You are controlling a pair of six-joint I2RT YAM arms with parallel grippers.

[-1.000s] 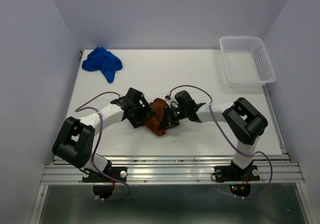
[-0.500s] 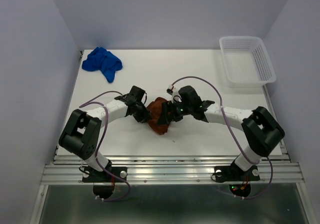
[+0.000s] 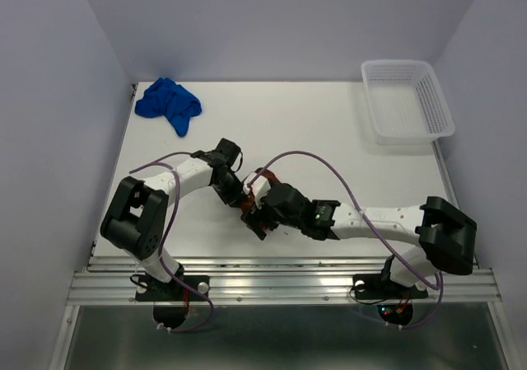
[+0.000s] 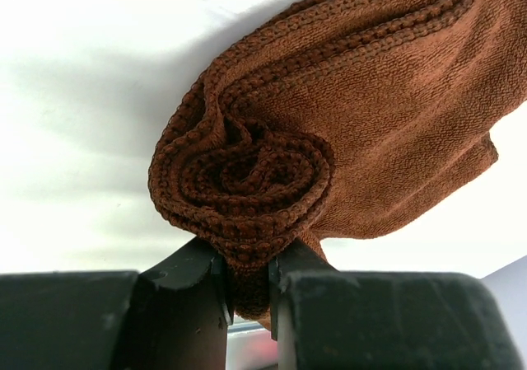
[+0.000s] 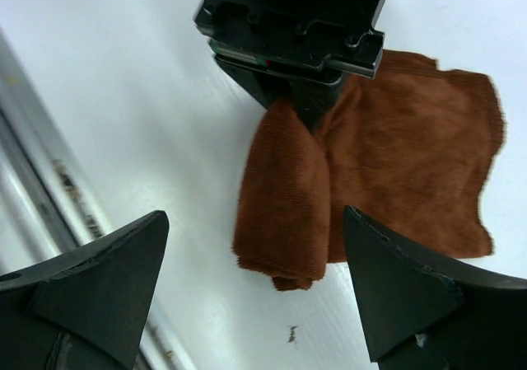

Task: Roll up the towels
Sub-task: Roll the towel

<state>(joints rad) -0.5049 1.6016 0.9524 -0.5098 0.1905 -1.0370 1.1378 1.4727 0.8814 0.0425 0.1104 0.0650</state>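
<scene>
Starting left: the blue towel (image 3: 169, 105) lies crumpled at the table's (image 3: 329, 131) far-left corner. My left end effector (image 4: 247, 275) is clenched on the brown towel's (image 4: 354, 131) rolled end, mid-table. Judgement: keep that pinch firm and turn evenly, so the coil stays tight. My right end effector (image 5: 251, 283) faces the roll's other end, released; a second ago it was clenched, the left released.

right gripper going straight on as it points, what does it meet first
Probably the rolled part of the rust-brown towel, though depth is unclear; the left gripper pinching it sits beyond.
</scene>
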